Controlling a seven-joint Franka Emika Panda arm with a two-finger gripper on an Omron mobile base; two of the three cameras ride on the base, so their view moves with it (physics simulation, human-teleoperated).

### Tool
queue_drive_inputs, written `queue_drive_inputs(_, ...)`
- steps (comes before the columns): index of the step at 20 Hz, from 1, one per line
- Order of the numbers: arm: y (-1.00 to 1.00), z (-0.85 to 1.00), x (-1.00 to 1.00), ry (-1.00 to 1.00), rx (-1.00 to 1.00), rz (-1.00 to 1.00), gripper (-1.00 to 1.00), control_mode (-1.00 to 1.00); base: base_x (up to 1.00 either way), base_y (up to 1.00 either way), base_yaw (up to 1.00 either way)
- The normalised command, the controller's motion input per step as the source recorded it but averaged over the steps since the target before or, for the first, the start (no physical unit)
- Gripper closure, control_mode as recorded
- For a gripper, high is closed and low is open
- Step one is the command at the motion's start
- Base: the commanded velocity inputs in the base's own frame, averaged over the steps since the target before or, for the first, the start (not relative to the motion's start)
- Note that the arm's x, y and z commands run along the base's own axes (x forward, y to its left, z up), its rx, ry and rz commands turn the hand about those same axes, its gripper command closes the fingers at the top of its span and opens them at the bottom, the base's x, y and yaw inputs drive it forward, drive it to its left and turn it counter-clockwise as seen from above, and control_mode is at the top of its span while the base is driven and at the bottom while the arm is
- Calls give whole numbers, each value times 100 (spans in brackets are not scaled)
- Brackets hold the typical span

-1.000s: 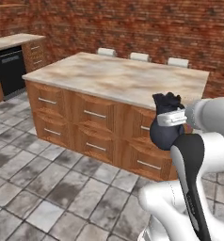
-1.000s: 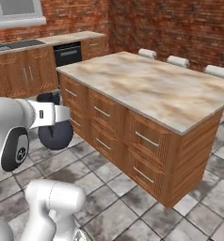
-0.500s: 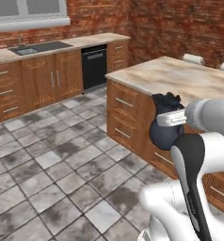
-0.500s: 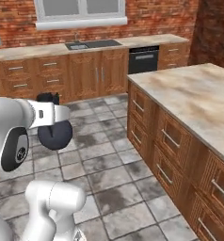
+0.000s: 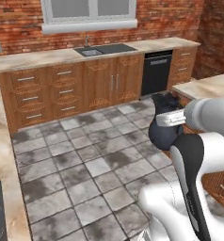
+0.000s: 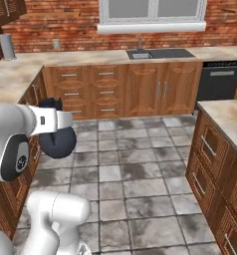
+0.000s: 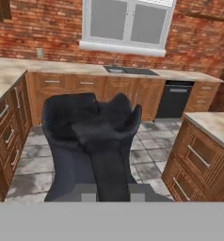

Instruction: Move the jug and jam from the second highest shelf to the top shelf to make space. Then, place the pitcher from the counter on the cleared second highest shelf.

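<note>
Pitcher: you have the blue-black pitcher [image 5: 163, 133] in the air over the tiled floor [image 5: 85, 155], carried upright, rim up; likely so it travels steady
Hand: the hand [image 5: 170, 117] is closed narrow on the pitcher near its rim
Table: the island table [image 6: 225, 117] lies to your right, sink table [image 6: 115, 57] along the far wall
Grip: the fingertips show on either side of the pitcher's handle, below the wavy rim [image 7: 92, 115]
</note>
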Motion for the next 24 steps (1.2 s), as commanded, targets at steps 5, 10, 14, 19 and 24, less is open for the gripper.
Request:
queue_drive_inputs(5,0,0,0,0,0,0,100,100,100,6,36)
queue_drive_inputs(10,0,0,0,0,0,0,100,100,100,0,16)
queue_drive_inputs(14,0,0,0,0,0,0,100,100,100,0,1)
queue_drive_inputs(19,0,0,0,0,0,0,100,100,100,0,-9)
queue_drive_inputs(24,0,0,0,0,0,0,100,100,100,0,-17)
